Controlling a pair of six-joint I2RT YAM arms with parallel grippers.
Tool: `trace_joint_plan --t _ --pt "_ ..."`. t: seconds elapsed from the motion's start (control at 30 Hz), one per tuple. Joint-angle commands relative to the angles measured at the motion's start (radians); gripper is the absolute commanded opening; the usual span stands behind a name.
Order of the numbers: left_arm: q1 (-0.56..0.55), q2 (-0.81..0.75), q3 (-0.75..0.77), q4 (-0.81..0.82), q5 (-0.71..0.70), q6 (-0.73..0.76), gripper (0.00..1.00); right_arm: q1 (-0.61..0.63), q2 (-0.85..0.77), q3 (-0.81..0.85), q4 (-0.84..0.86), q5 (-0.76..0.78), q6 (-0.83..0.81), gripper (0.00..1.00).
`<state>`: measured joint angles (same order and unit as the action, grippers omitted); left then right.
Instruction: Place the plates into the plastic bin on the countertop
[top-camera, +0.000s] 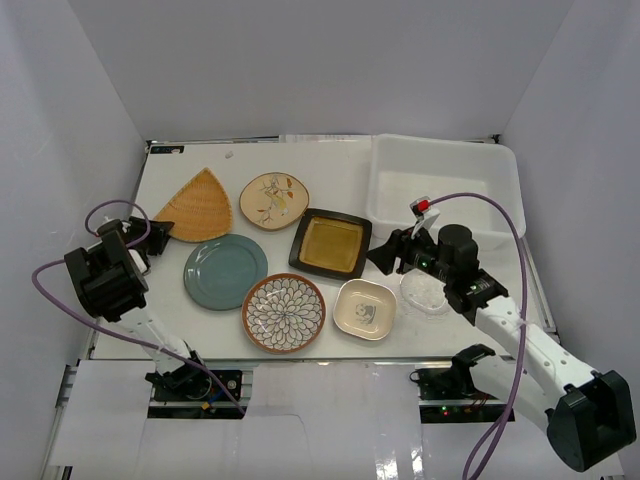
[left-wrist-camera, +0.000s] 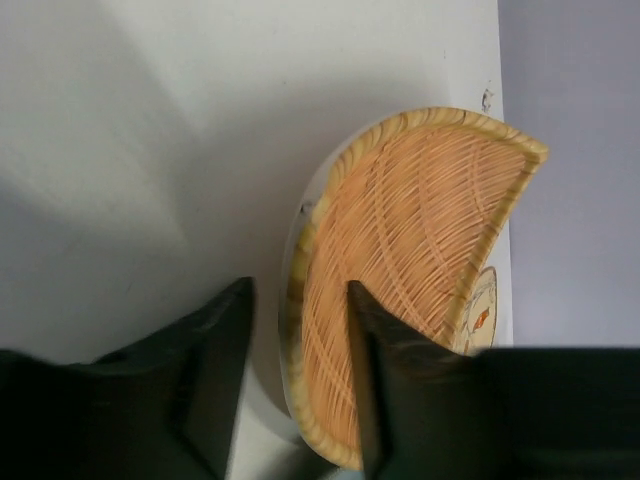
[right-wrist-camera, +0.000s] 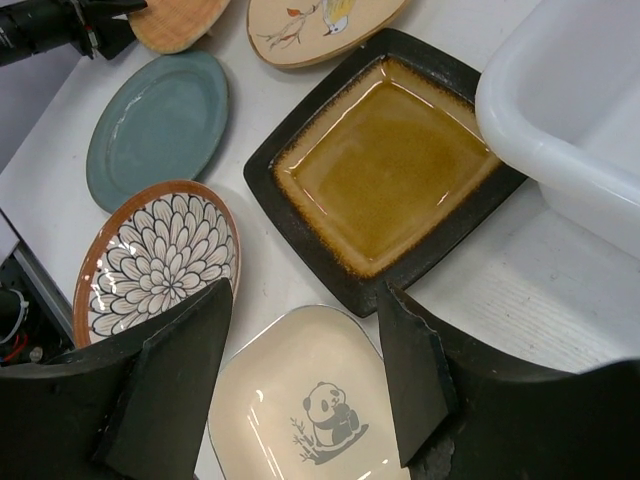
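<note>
Wooden fan-shaped plate lies on the bench, rim between the parted left fingers. The right fingers, also apart, hover empty above the cream rounded-square plate. Pickup seemingly under way; next: pinch, lift toward the plastic bin.

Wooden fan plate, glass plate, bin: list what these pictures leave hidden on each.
Wooden fan plate: left wrist view, near rim behind the left tool.
Glass plate: top view, partly under the right arm, outline faint.
Bin: right wrist view, cut off by the right edge.
</note>
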<state>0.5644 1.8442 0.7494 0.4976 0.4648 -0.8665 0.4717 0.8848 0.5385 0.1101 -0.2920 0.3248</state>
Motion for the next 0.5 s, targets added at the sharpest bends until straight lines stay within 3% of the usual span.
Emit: trace_joint_plan --t 0.0,0.13,0.3,0.4,0.47 --pt "-0.003 0.061 0.048 0.053 0.084 0.041 0.47 0.001 0.025 0.009 0.033 -0.019 -0.013 0.66" --pt "-0.004 0.09 0.056 0.077 0.072 0.024 0.22 0.002 0.055 0.028 0.04 -0.019 -0.007 0.66" --pt "-0.003 0.073 0.059 0.163 0.124 -0.051 0.03 0.016 0.088 0.046 0.085 -0.018 0.026 0.66" --pt "-0.008 0.015 0.025 0.244 0.126 -0.133 0.0 0.048 0.158 0.086 0.122 -0.044 0.042 0.67" --pt "-0.008 -0.034 0.002 0.327 0.152 -0.232 0.0 0.088 0.236 0.153 0.119 -0.062 0.039 0.75"
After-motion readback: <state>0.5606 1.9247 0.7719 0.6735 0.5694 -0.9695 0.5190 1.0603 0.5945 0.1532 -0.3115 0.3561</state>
